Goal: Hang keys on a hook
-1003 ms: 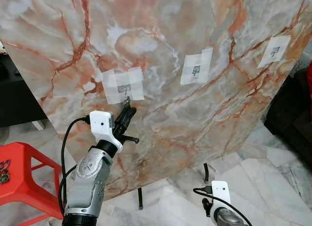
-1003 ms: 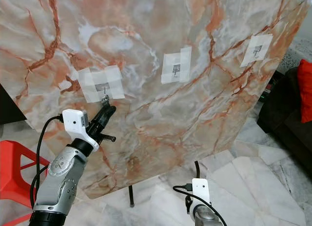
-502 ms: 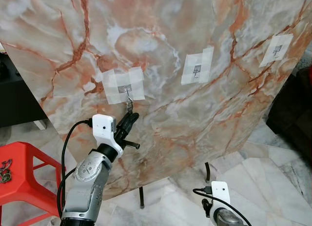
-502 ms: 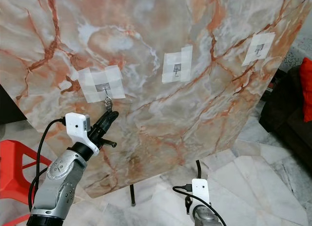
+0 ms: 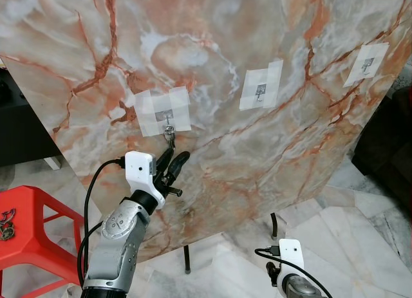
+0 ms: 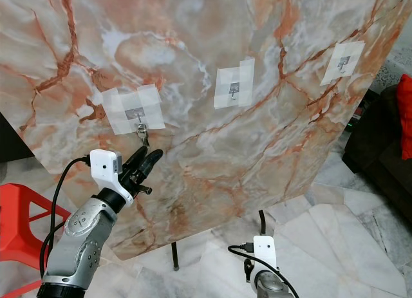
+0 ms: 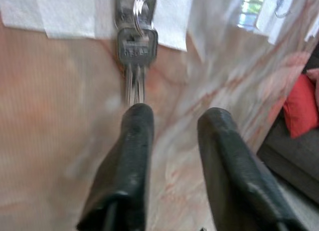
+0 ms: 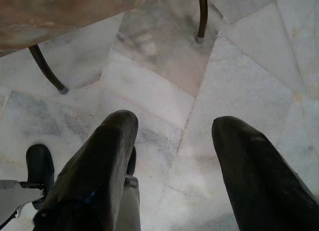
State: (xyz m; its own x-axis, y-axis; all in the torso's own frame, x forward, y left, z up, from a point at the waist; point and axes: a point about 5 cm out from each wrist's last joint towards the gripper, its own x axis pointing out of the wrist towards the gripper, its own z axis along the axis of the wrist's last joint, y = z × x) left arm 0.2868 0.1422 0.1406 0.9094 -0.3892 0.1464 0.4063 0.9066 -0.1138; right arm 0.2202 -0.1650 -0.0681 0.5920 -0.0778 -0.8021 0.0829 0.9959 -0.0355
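The left gripper point(image 5: 172, 161) has its two black fingers spread apart, with nothing between them. In the left wrist view the gap between the fingertips point(image 7: 138, 122) is plain, and the keys point(image 7: 134, 46) hang just beyond the tip of one finger; whether that tip touches the blades is hard to tell through the blur. The keys dangle from a small metal hook point(image 5: 167, 118) stuck on a square of white tape point(image 5: 164, 111) on the marble-patterned board point(image 5: 212, 66), and they sit flat against the board just above the gripper. The left arm point(image 5: 119, 237) reaches up from the lower left, elbow low, wrist bent so the fingers point up and slightly to the right toward the hook, with a black cable point(image 5: 90, 201) looping off its white wrist block.

Two more taped hooks are on the board, one in the middle point(image 5: 261, 90) and one far to the right point(image 5: 367, 61), both bare.

The right gripper point(image 8: 172, 136) hangs low over the pale marble floor point(image 8: 239, 71), fingers parted and holding nothing, near the board's thin dark legs point(image 8: 202, 16). The right arm point(image 5: 290, 269) sits idle at the bottom of the head views. A red stool point(image 5: 29, 233) stands to the left of the board.
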